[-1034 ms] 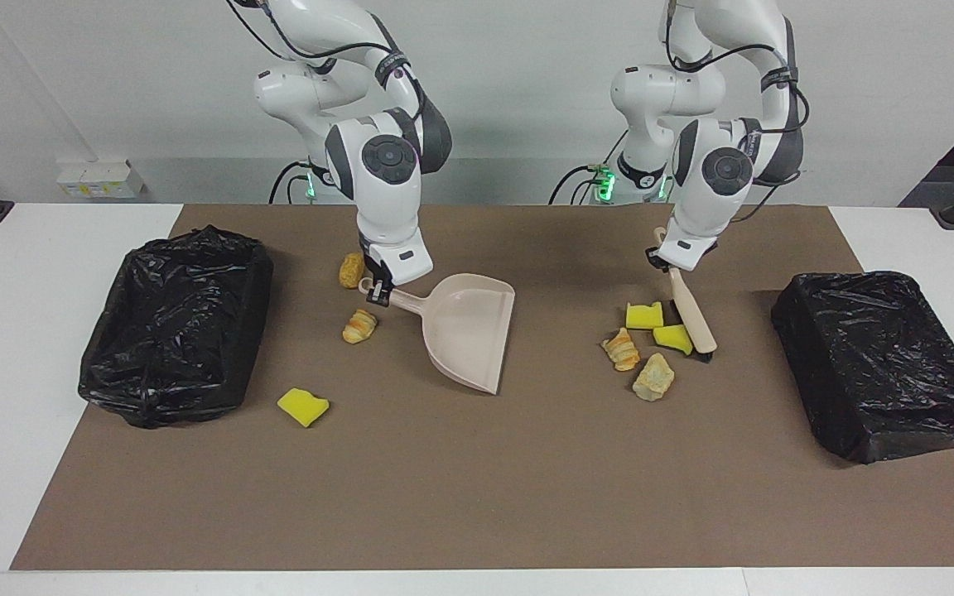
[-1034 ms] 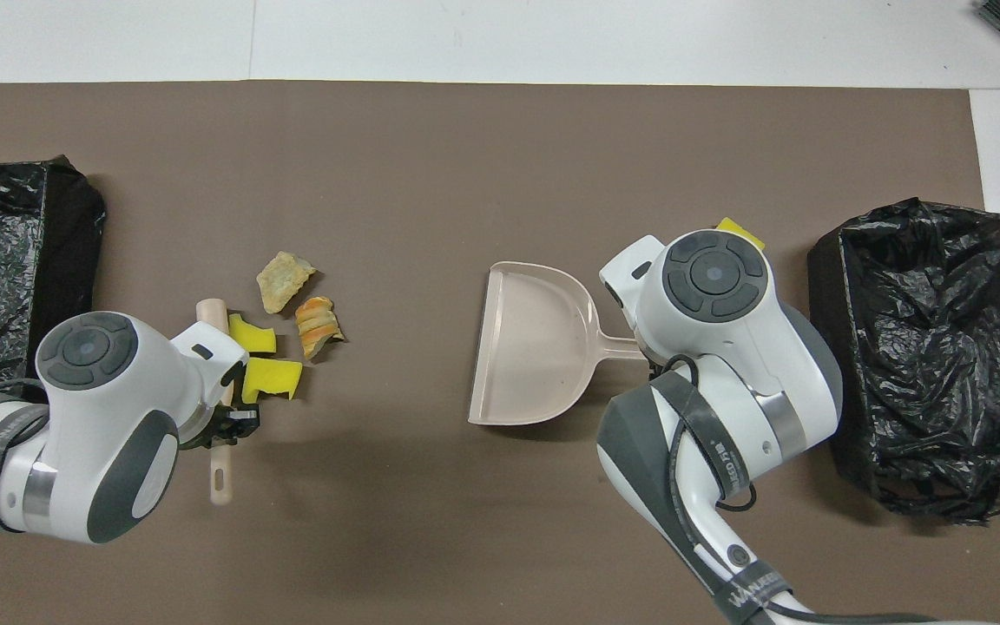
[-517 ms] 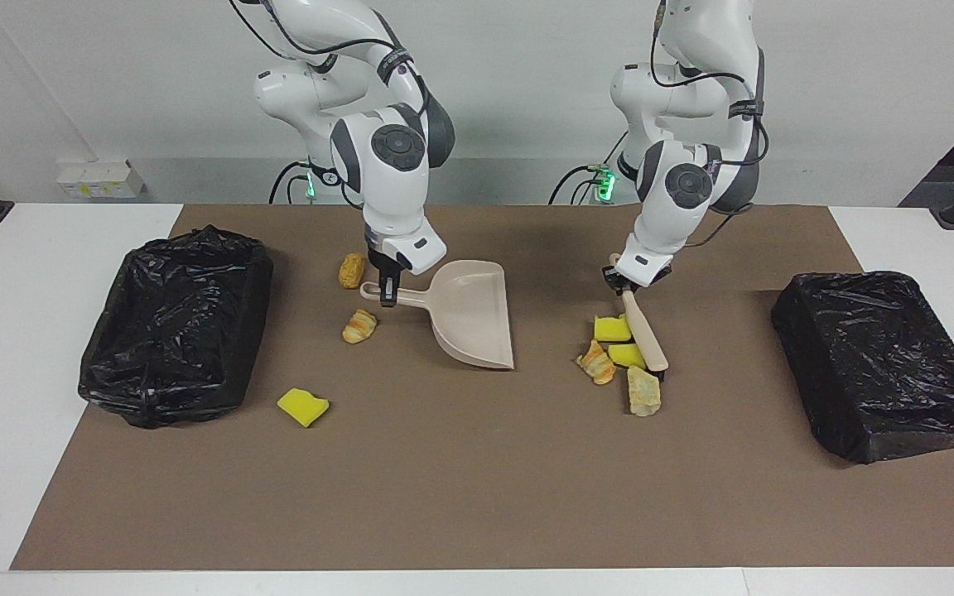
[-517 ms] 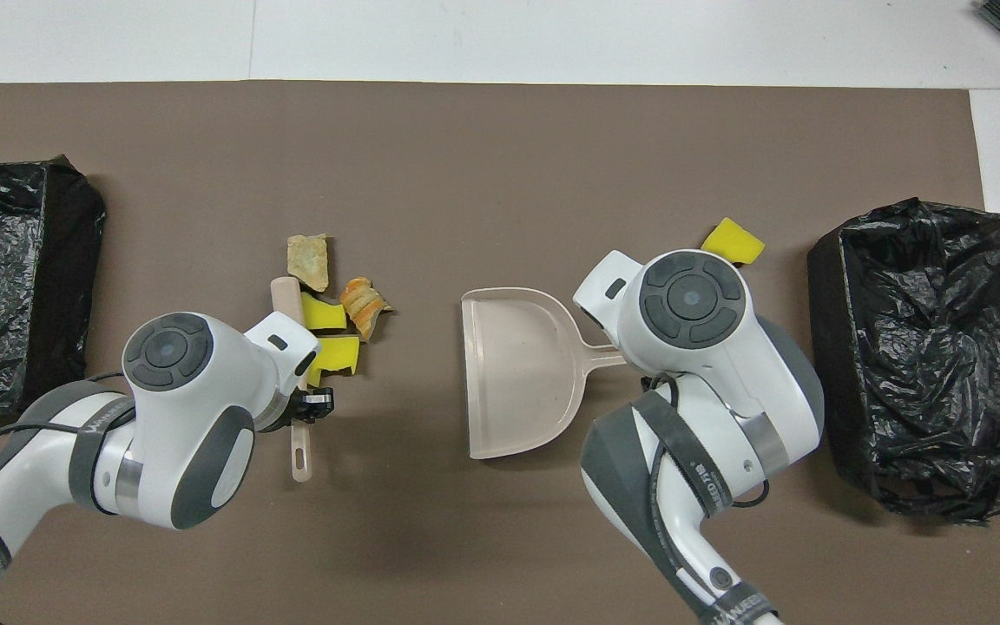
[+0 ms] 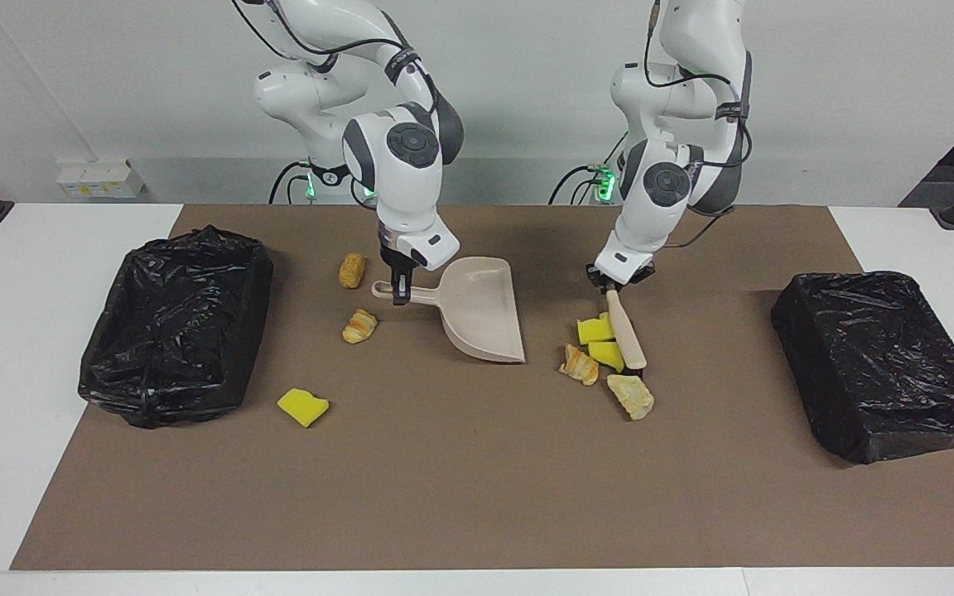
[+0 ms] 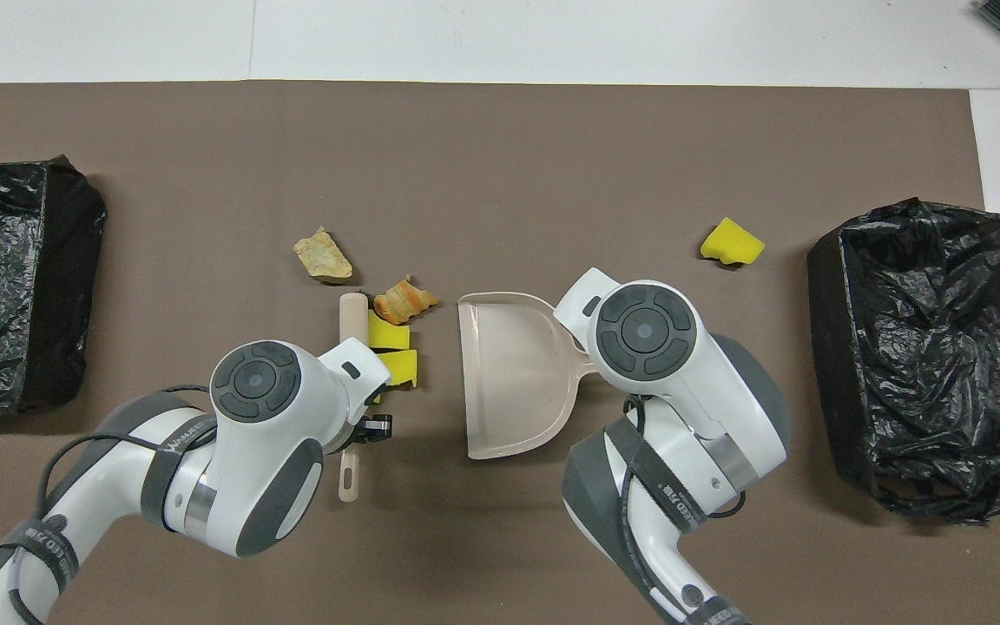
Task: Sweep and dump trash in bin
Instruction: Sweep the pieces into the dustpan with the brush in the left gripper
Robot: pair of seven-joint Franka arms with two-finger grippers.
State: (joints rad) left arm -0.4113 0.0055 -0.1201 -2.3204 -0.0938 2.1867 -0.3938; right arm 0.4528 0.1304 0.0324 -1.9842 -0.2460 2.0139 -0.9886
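Gripping the brush (image 5: 626, 335), the left gripper (image 5: 612, 285) is clamped beside 4 trash bits (image 5: 595, 330) — right gripper (image 5: 401, 291) clamps the dustpan (image 5: 481, 310) handle.

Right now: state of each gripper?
Left gripper: shut on the brush handle.
Right gripper: shut on the dustpan handle.
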